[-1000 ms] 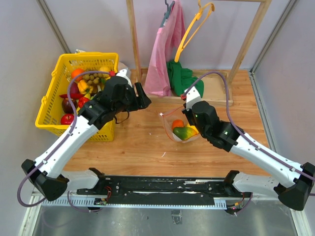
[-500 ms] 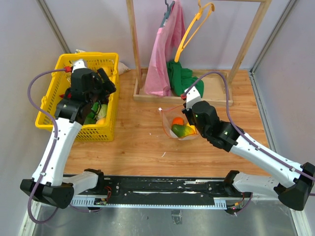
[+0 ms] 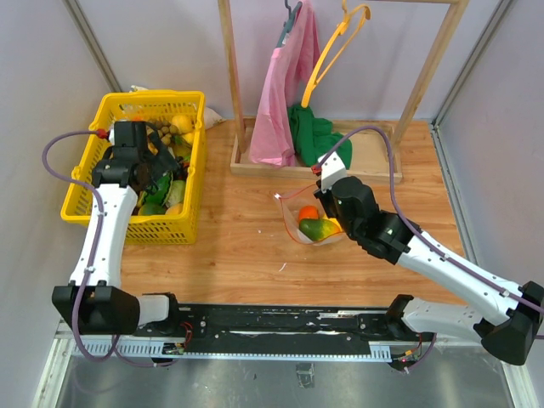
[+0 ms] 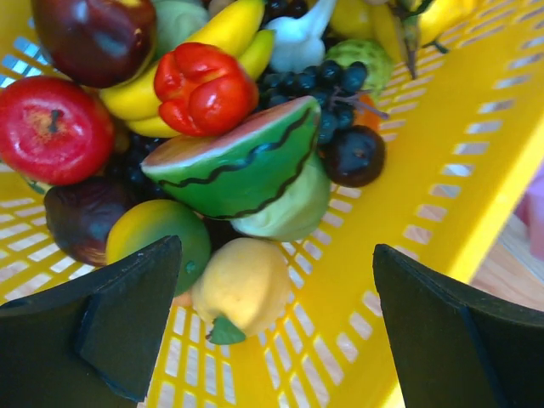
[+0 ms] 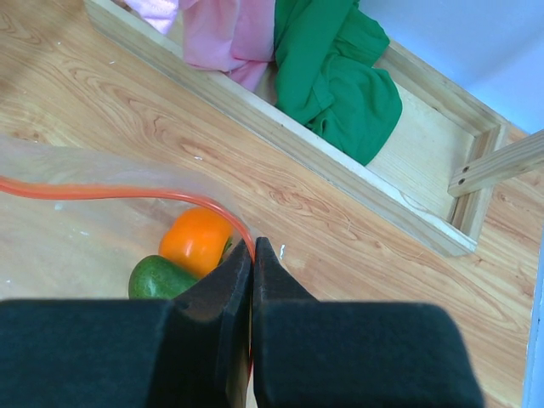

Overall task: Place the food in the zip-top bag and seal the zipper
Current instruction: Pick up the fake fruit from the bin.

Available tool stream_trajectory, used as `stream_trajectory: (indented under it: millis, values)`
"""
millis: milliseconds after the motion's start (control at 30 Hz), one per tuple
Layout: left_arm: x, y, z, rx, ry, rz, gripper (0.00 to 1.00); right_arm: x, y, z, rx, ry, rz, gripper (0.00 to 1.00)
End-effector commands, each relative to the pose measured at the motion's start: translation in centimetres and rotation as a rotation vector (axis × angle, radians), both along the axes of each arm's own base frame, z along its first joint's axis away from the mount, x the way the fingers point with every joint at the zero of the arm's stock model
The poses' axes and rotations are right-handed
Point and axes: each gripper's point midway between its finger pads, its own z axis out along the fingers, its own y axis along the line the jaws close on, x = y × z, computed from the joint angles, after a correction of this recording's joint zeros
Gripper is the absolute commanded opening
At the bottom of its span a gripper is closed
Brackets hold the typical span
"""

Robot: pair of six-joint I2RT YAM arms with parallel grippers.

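Yellow basket (image 4: 476,127) of toy fruit (image 4: 55,127) lies under the left fingers (image 4: 119,323), spread wide, holding nothing. Over on the bench (image 5: 340,229), the right fingers (image 5: 234,293) pinch tight on the bag's (image 5: 68,229) zipper (image 5: 102,193), with an orange (image 5: 197,240) and a green piece (image 5: 161,278) inside.

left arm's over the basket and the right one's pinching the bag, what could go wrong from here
1. Food is packed tight in the yellow basket. The open left fingers sit over the watermelon slice and lemon, so closing may catch two pieces or pinch one off-centre and drop it.
2. The right fingers pinch the zipper at one spot only. The zip-top bag could slip free, or its mouth could sag.
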Motion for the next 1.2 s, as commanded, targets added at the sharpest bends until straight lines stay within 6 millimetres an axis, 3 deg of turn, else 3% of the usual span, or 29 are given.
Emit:
stream_trajectory:
  millis: [0, 433, 800, 900, 1167]
  values:
    - [-0.8, 1.9, -2.1, 0.052, 0.096, 0.071, 0.98, 0.2, -0.2, 1.1, 0.031, -0.032, -0.002, 0.01]
    - [-3.3, 2.1, -8.5, 0.009, 0.304, 0.194, 0.99, 0.2, 0.0, 0.9, 0.038, -0.028, 0.004, 0.01]
    - [-3.9, 3.1, -11.0, 0.057, 0.368, 0.226, 0.99, 0.0, 0.0, 0.8, 0.054, -0.029, 0.009, 0.01]
    - [-3.4, 3.4, -11.0, 0.077, 0.364, 0.234, 0.99, 0.0, 0.1, 0.6, 0.055, -0.025, 0.014, 0.01]
    - [0.0, 3.6, -7.3, 0.119, 0.230, 0.145, 0.99, -0.1, 0.2, 0.7, 0.061, -0.028, 0.019, 0.01]
